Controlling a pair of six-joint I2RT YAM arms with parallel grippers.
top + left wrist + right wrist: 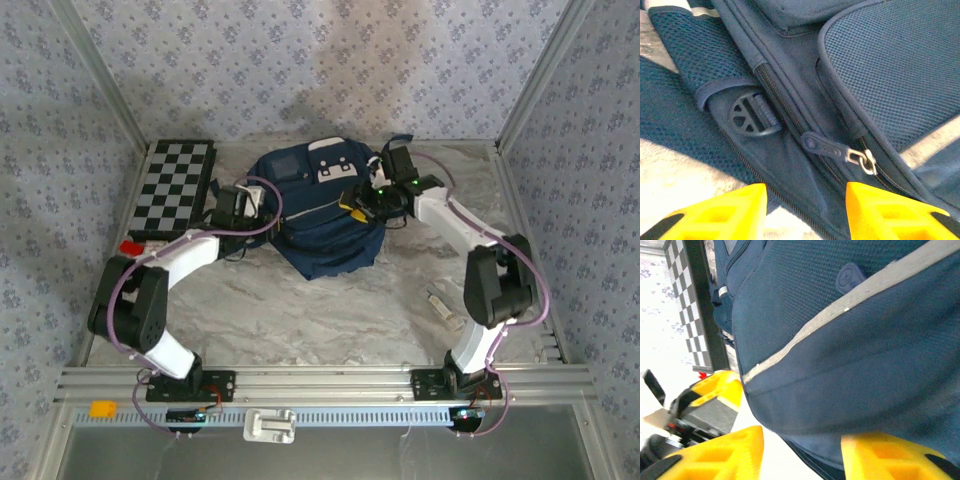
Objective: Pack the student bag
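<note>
The navy student bag [320, 215] lies flat at the table's middle back, white patches at its far end. My left gripper [256, 200] is at the bag's left edge. In the left wrist view its yellow fingers [725, 212] stand open just short of a dark zipper pull [827, 146] with a metal slider [862, 160], nothing between them. My right gripper [356, 204] hovers over the bag's right side. It [802, 455] is open, with the bag's bulging fabric [850, 370] and thin white stripe [840, 315] close over its fingers.
A black-and-white chequered board [175, 185] lies at the back left, with a small red item [131, 247] in front of it. A small clear object [440, 305] rests on the table near the right arm. A black strap buckle [750, 116] sits beside the zipper.
</note>
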